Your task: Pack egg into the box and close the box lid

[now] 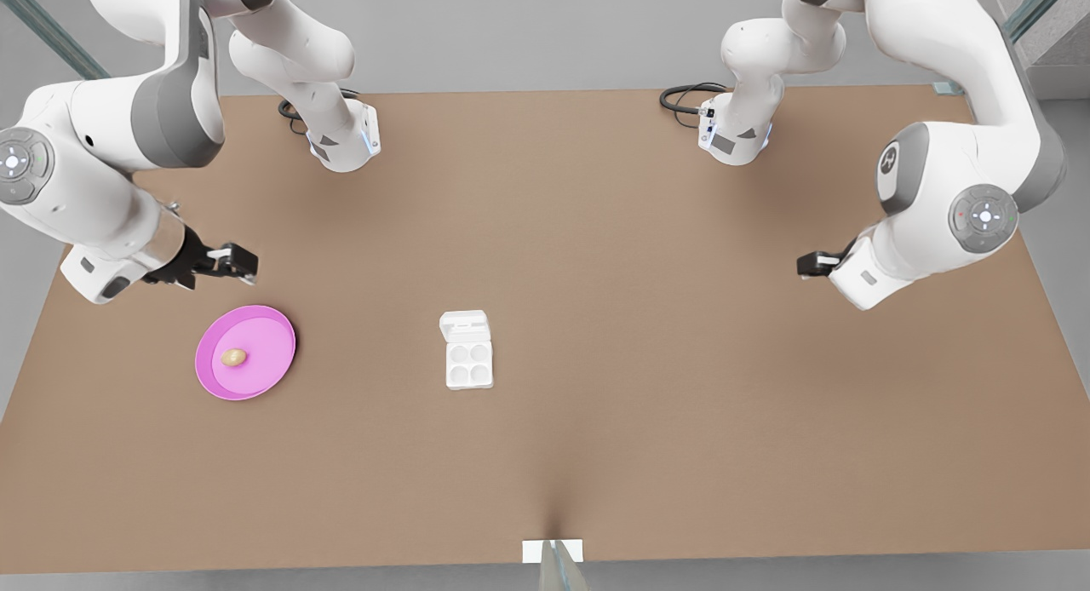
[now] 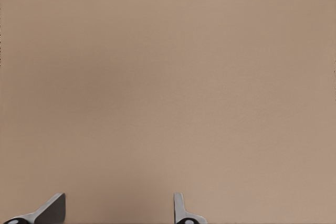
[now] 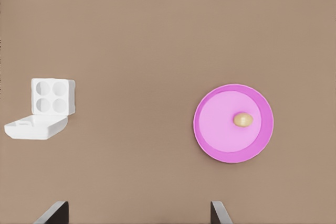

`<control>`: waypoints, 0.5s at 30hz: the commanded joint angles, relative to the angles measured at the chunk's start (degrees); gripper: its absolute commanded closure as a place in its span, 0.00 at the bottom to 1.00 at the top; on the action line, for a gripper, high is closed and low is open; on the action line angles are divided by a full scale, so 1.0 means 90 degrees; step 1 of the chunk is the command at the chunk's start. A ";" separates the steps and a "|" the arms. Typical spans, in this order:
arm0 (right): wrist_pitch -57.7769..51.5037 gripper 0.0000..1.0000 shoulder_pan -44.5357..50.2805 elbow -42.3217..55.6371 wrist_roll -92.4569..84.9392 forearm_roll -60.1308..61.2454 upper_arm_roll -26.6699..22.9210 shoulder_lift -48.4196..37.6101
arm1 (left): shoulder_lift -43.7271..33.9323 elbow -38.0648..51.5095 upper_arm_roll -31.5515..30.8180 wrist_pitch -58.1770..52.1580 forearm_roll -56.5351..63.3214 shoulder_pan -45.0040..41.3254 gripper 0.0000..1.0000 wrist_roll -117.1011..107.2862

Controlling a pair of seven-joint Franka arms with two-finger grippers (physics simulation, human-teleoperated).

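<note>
While left gripper (image 1: 806, 265) waits above table (image 1: 596, 233), right gripper (image 1: 243, 263) hovers open near egg (image 1: 233, 357)

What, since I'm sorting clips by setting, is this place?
Likely a simulated robot test bench, not a kitchen: a brown table carries two white arms, a white four-cup egg carton and a round pink plate with a tan egg. The right gripper hovers near the plate; left gripper waits.

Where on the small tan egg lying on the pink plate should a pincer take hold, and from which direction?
The tiny tan-beige oval egg lies on its side near the middle of the round pink plate, nothing beside it. Probably best from straight above, fingers closing across its narrow middle: the plate's raised rim hinders a side approach. The right pincer, open, hovers nearest; the left pincer, open, waits over bare table.
</note>
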 commanded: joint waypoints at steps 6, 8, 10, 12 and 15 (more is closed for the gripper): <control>0.1256 0.00 -0.0125 -0.0607 0.0317 -0.0122 -0.0055 0.0715 | 0.0075 0.0002 -0.0007 0.0713 0.0010 0.0025 0.00 -0.0243; 0.1627 0.00 -0.0330 -0.0665 0.0317 -0.0133 -0.0074 0.1193 | 0.0182 0.0051 -0.0007 0.0762 0.0010 -0.0014 0.00 -0.0224; 0.2399 0.00 -0.0681 -0.1076 0.0152 -0.0239 -0.0084 0.1702 | 0.0094 0.0090 -0.0017 0.0645 0.0010 -0.0024 0.00 -0.0223; 0.2634 0.00 -0.1170 -0.0998 0.0083 -0.0572 -0.0094 0.2590 | 0.0465 0.0081 -0.0036 0.1172 0.0010 -0.0053 0.00 -0.0253; 0.3122 0.00 -0.1776 -0.1008 -0.0170 -0.0943 -0.0104 0.3167 | 0.0329 0.0051 -0.0017 0.1026 0.0010 0.0064 0.00 -0.0331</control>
